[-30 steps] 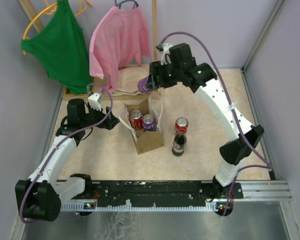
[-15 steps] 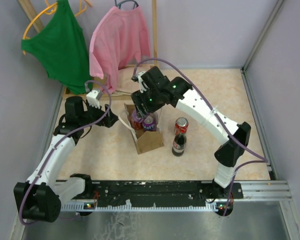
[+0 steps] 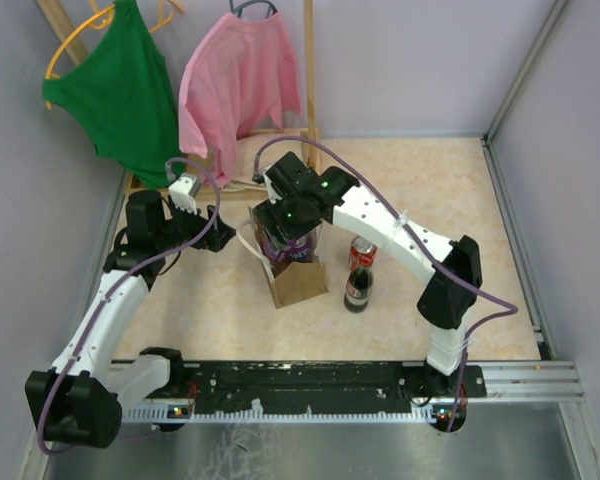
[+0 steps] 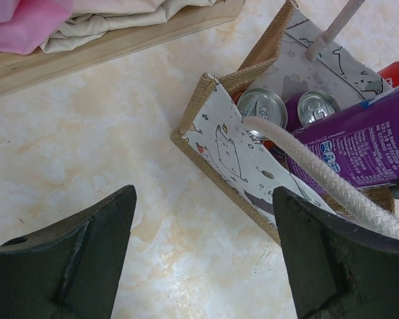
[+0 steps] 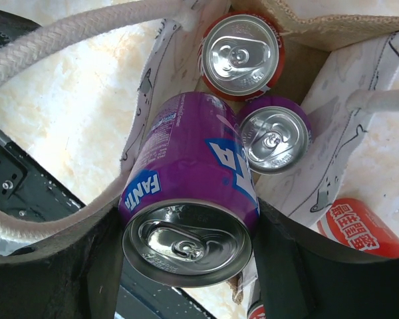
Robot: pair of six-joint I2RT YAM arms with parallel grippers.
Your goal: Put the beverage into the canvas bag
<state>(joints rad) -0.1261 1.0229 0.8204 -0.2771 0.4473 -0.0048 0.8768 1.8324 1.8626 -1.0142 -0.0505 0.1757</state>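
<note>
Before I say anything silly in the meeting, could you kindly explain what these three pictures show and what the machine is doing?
These are two white robot arms bolted to the near edge of a table. One picture looks down from above and behind them; the other two come from a camera on each wrist, so the dark shapes at the bottom are that arm's own fingers. The right pincer is closed on a purple Fanta can, tilted at the mouth of the canvas bag, which already holds a red can and a purple can. The left pincer stands open beside the bag. On the table next to the bag stand another red can and a dark cola bottle. A green top and a pink top hang at the back.
</note>
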